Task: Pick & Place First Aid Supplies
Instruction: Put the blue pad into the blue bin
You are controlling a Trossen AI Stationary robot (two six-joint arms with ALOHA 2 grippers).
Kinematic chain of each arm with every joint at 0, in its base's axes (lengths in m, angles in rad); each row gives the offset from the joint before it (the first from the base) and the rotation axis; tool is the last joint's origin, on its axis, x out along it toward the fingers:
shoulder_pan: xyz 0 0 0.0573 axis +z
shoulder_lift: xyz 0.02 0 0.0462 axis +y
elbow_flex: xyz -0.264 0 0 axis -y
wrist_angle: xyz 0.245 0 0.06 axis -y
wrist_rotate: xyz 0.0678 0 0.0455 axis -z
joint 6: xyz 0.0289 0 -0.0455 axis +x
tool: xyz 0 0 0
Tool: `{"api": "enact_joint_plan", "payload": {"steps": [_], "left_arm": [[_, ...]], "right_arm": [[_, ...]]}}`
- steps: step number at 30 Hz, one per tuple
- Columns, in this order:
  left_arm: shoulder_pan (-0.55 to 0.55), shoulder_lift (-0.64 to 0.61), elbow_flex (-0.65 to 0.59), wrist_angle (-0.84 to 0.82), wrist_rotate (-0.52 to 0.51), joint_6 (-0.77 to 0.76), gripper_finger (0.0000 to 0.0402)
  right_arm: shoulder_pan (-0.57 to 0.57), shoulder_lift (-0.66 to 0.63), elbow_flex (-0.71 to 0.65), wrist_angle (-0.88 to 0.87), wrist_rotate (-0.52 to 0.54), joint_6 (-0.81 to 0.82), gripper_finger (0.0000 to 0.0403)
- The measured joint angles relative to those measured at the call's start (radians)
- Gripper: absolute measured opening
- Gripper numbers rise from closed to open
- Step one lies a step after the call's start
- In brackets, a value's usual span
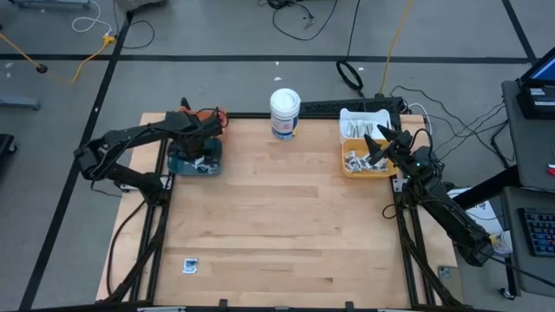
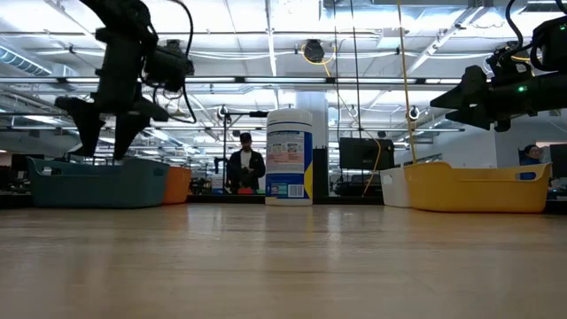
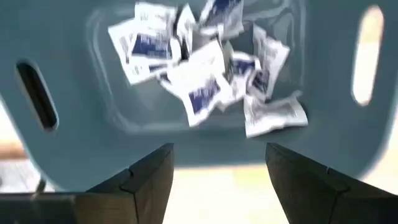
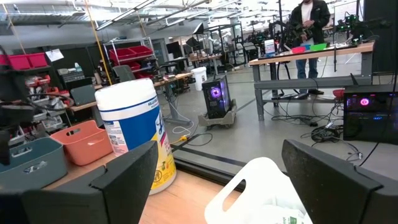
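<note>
Several white-and-blue sachets [image 3: 199, 68] lie in a heap on the floor of the teal bin [image 1: 194, 161] at the table's far left. My left gripper [image 3: 217, 180] hangs open above that bin, pointing straight down, with nothing between its fingers; in the low view my left gripper [image 2: 102, 133] stands clear above the bin's rim. More packets [image 1: 362, 161] fill the yellow bin [image 1: 347, 170] at the far right. My right gripper [image 1: 381, 147] waits open and level above the yellow and white bins. One loose packet [image 1: 191, 265] lies flat near the table's front left.
An orange bin [image 1: 208, 115] stands behind the teal one. A tall white tub [image 1: 284, 113] with a blue label stands at the far middle. A white bin [image 1: 364, 121] holds whitish strips behind the yellow one. A person [image 2: 244, 168] stands in the room beyond the table.
</note>
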Motion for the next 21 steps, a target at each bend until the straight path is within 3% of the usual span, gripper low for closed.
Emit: {"api": "enact_joint_plan", "payload": {"steps": [8, 21], "left_arm": [[-0.263, -0.084, 0.000, -0.057, 0.009, -0.262, 0.0244], [-0.849, -0.103, 0.000, -0.035, 0.088, -0.771, 0.0247]], "right_arm": [[0.000, 0.000, 0.000, 0.000, 0.000, 0.000, 0.0337], [0.000, 0.000, 0.000, 0.000, 0.000, 0.000, 0.0337]]}}
